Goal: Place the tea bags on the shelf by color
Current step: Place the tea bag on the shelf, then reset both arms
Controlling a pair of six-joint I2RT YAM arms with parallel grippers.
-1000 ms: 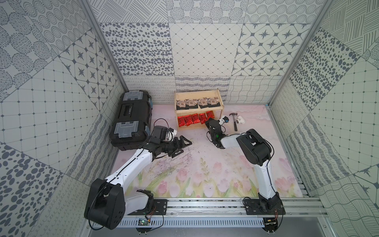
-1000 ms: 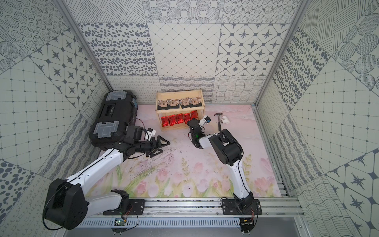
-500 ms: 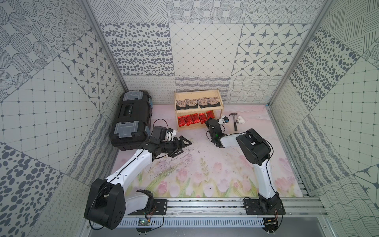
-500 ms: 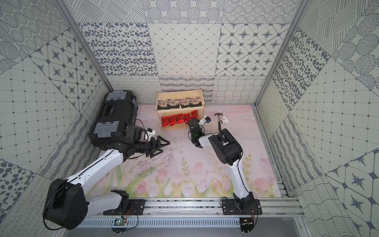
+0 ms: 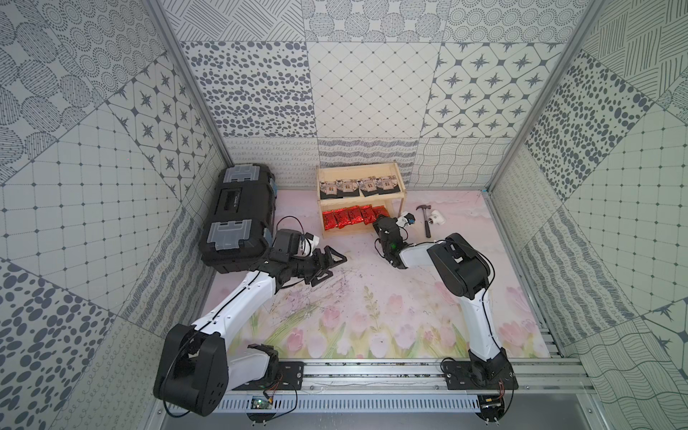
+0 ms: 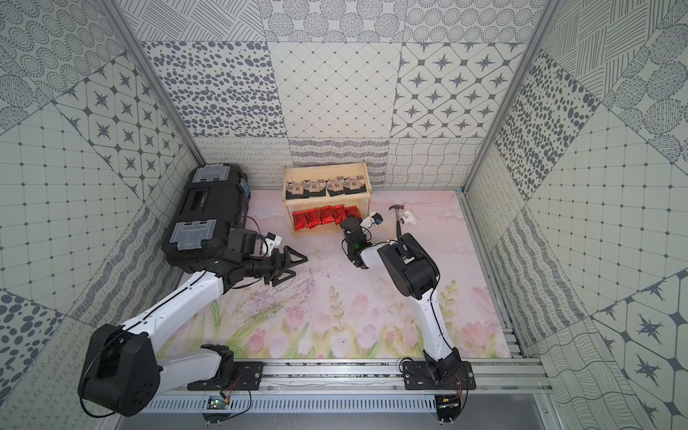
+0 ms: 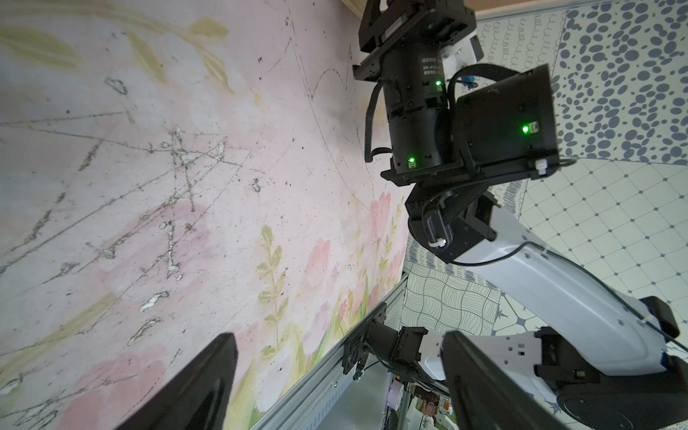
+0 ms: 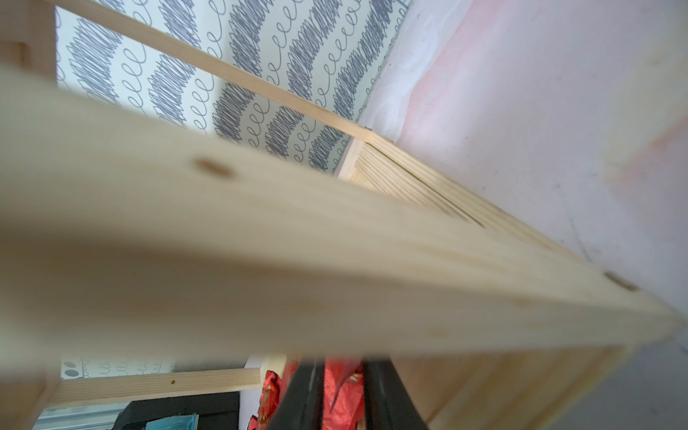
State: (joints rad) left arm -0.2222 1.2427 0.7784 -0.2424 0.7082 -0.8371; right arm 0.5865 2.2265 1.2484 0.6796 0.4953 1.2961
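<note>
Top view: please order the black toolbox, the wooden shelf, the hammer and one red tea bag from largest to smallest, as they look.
1. black toolbox, only slightly ahead
2. wooden shelf
3. hammer
4. red tea bag, shorter than the hammer yet wider; these two look close

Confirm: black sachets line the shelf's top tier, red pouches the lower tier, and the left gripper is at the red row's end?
One thing is wrong: the right gripper is at the end of the red pouches, as both top views show. The left gripper hangs over the mat. The black sachets do line the top tier of the shelf, red pouches the lower.
</note>
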